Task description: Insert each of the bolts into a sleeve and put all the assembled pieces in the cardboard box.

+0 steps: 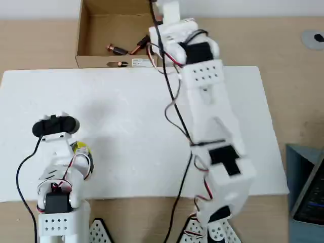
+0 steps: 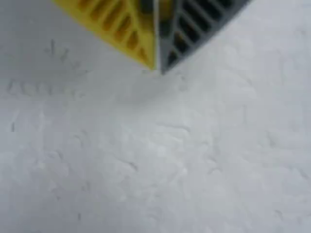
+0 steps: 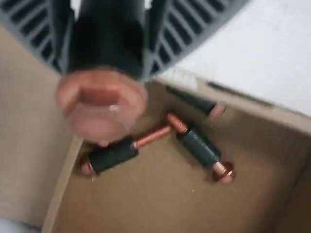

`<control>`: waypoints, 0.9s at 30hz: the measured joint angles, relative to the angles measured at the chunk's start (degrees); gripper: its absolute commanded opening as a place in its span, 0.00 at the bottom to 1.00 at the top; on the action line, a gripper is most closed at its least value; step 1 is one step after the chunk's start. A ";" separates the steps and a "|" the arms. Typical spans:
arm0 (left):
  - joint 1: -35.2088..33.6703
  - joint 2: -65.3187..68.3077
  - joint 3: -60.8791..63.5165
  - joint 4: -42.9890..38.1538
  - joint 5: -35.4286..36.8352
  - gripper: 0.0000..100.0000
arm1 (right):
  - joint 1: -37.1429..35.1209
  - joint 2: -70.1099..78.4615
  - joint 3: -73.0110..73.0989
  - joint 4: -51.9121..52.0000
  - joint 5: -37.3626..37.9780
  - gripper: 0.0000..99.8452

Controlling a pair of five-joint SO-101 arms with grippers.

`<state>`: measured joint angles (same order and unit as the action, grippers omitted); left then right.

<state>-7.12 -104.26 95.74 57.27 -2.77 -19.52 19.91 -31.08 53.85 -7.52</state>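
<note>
My right gripper [image 3: 104, 68] hangs over the cardboard box [image 1: 83, 35], shut on a black sleeve [image 3: 104, 39] with a copper bolt head [image 3: 101, 104] facing the camera. In the high view this gripper [image 1: 156, 23] is at the box's right side. Two assembled pieces [image 3: 109, 155] [image 3: 200, 150] lie on the box floor, also visible from above [image 1: 117, 49] [image 1: 139, 45]. A third piece [image 1: 117, 64] [image 3: 194, 100] lies along the box's front wall. My left gripper [image 2: 158, 65], with one yellow and one grey finger, is shut and empty just above the white mat [image 2: 160, 160], near the front left [image 1: 78, 148].
The white mat [image 1: 126, 126] covers most of the wooden table. A laptop [image 1: 309, 192] sits at the right edge. Cables [image 1: 174, 106] trail along the right arm across the mat's middle.
</note>
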 measured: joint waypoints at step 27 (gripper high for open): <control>0.00 0.00 0.00 0.00 0.00 0.00 | -4.84 39.91 -39.82 -1.32 7.03 0.14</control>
<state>-7.12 -104.26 95.74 57.27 -2.77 -24.35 59.82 -70.90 52.53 -0.48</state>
